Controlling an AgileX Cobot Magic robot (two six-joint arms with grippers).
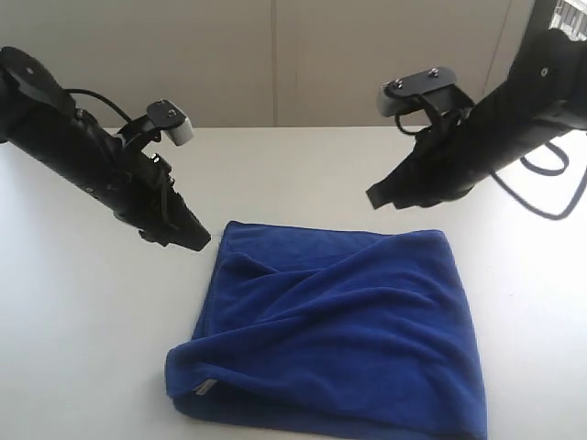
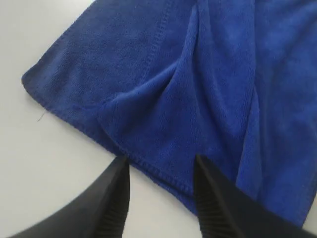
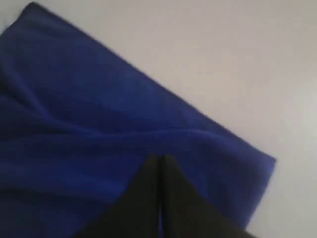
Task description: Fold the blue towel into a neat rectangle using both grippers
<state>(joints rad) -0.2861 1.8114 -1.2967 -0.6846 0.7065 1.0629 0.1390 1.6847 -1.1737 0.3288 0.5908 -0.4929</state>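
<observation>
Closest to the camera, the blue towel (image 1: 339,339) lies on the white table (image 1: 83,348), doubled over but only loosely. Its near left corner bulges in a rounded hump, with a small pale tag (image 1: 206,387) showing at the fold. Treat this fold as rough, not finished.

Across the middle, long diagonal creases run from that hump toward the far right corner, so the top layer sits skewed on the one beneath.

Farther back, the far edge is fairly straight, and both arm ends hang near it; neither seems to touch the cloth. Your left gripper (image 1: 188,236) is just beside the far left corner, jaws about half open with nothing between them. Its wrist view shows the stitched hem just ahead of the fingers (image 2: 116,198). Your right gripper (image 3: 159,158) is pinched fully closed and empty, above the far edge toward the right corner.

To do this step well, open the right one, then bring each gripper down onto its own far corner. Catch both layers at the hem and pull evenly apart, so the creases flatten before you fold again.
</observation>
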